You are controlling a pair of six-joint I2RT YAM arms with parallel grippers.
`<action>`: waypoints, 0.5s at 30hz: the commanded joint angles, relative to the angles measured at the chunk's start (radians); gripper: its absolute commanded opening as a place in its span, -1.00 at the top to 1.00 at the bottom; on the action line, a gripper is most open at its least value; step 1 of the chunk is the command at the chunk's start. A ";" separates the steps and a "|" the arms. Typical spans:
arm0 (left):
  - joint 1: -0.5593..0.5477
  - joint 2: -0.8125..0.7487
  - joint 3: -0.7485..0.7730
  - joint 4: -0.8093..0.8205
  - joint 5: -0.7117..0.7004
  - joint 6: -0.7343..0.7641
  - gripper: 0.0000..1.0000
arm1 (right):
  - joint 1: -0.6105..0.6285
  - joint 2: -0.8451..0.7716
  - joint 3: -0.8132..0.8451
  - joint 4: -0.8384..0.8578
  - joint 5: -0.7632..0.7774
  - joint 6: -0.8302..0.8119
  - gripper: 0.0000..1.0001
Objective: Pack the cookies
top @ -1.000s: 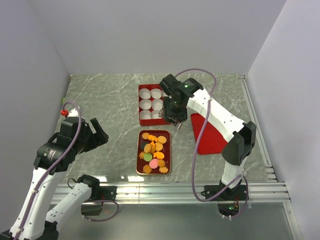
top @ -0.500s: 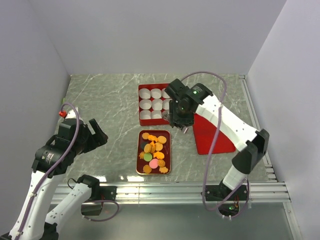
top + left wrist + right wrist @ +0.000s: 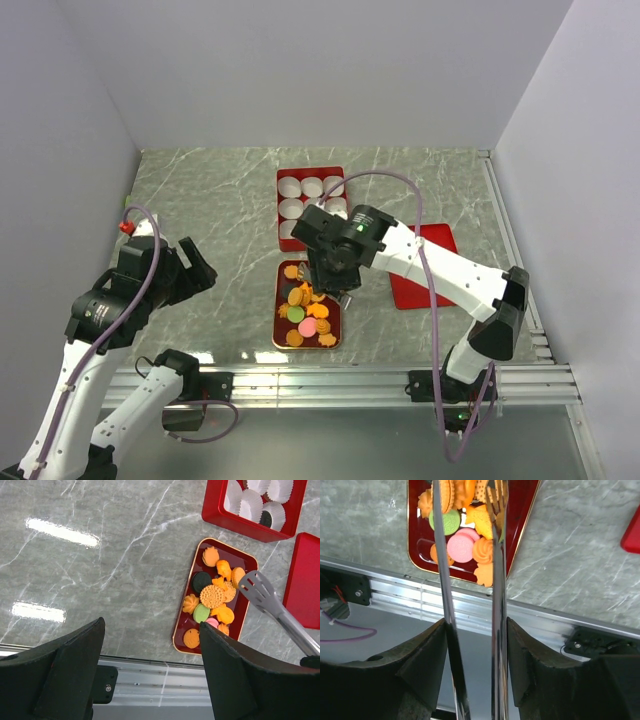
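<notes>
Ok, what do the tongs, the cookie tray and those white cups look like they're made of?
Tongs: polished metal, probably steel; mirror-like reflections. Cookie tray: glossy dark red with a gold rim, lacquered plastic or metal, cannot tell which. White cups: thin pleated paper, judging by the fluted walls.

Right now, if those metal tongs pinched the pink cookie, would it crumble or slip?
Probably fragile: the pink cookie looks small and thin, so a hard squeeze might crack it. Its smooth rounded top could slip against the polished tongs. It lies crowded among other cookies in the tray, so neighbours may shift.
</notes>
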 commanded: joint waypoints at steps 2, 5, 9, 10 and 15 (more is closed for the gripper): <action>-0.003 -0.001 -0.002 0.028 0.013 -0.009 -0.64 | 0.036 0.030 0.041 0.011 0.006 0.044 -0.09; -0.003 -0.009 0.001 0.019 0.005 -0.012 -0.64 | 0.056 0.041 0.047 0.009 -0.005 0.048 -0.07; -0.003 -0.021 -0.002 0.008 -0.001 -0.017 -0.64 | 0.073 0.047 0.041 0.022 -0.017 0.053 -0.03; -0.003 -0.023 -0.002 0.008 -0.001 -0.018 -0.64 | 0.079 0.050 0.046 0.022 -0.017 0.053 -0.02; -0.003 -0.030 -0.008 0.008 -0.004 -0.025 -0.64 | 0.094 0.070 0.070 0.006 -0.022 0.054 0.00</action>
